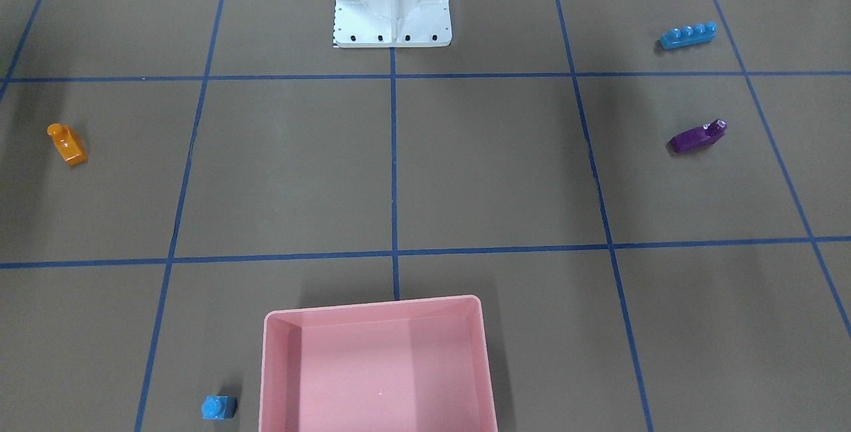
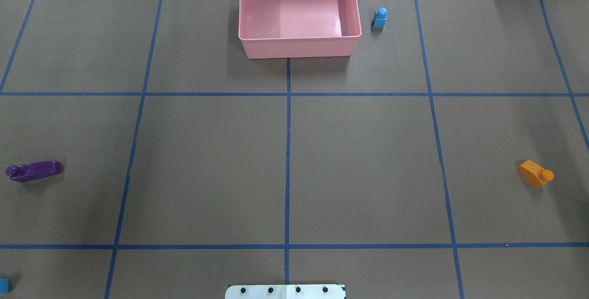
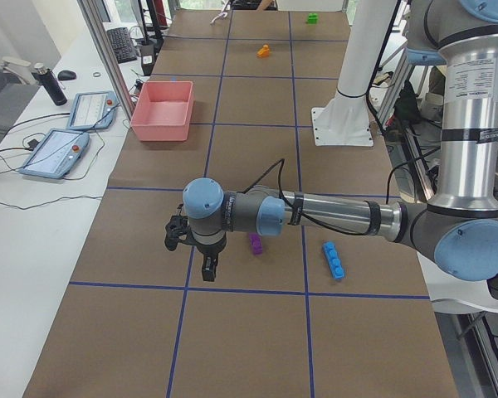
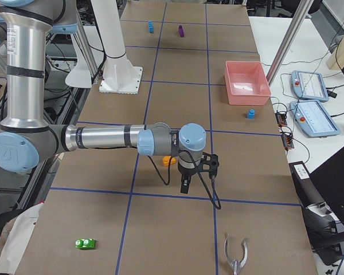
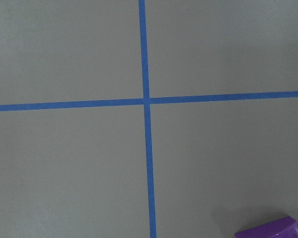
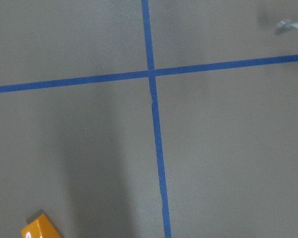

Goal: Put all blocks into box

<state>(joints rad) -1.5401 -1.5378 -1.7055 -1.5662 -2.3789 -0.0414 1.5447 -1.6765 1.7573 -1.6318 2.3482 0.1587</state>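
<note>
The pink box (image 2: 299,46) stands empty at the table's far middle. The small blue brick (image 2: 379,17) sits just right of it. The purple sloped brick (image 2: 33,170) lies at the left, and the long blue brick (image 1: 688,35) lies nearer the base on that side. The orange sloped brick (image 2: 534,174) lies at the right. The green brick (image 4: 85,243) lies far off at the right end. My left gripper (image 3: 207,269) hangs over the table beside the purple brick. My right gripper (image 4: 185,186) hangs beside the orange brick. I cannot tell whether either is open or shut.
The white base plate (image 1: 392,26) stands at the table's near middle. Metal tongs (image 4: 236,255) lie at the table's right end. Control tablets (image 3: 75,124) lie on the side desk beyond the box. Blue tape lines grid the brown table.
</note>
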